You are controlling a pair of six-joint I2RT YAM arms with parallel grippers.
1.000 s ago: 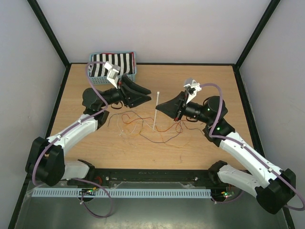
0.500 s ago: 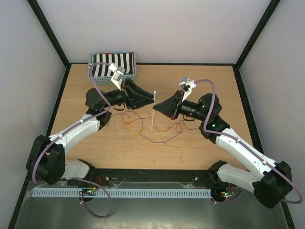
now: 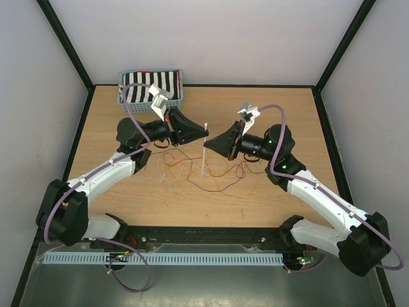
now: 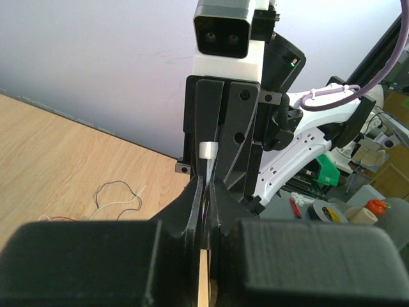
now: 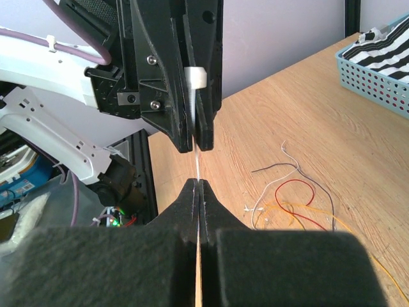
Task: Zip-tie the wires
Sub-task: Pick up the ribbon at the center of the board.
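Note:
A white zip tie [image 3: 203, 160] hangs upright over the middle of the table, held between both grippers. My left gripper [image 3: 204, 132] is shut on it just below its square head [image 4: 208, 151]. Facing it from the right, my right gripper [image 3: 212, 143] is shut on the strap slightly lower. In the right wrist view the strap runs from the right gripper [image 5: 199, 184] up to the zip tie head [image 5: 196, 80] in the left fingers. The wires [image 3: 192, 169], thin orange, red, black and whitish strands, lie loose on the table under the tie's lower end, and show as wires [image 5: 294, 198] and wires [image 4: 118, 198].
A light blue basket [image 3: 179, 84] holding a black-and-white striped cloth sits at the table's back left, also seen as the basket [image 5: 377, 64]. Black frame posts and pale walls border the wooden table [image 3: 281, 102].
The left gripper's fingers have closed on the zip tie near its head. The right gripper and the tie have shifted slightly left, and the grippers have drawn closer together.

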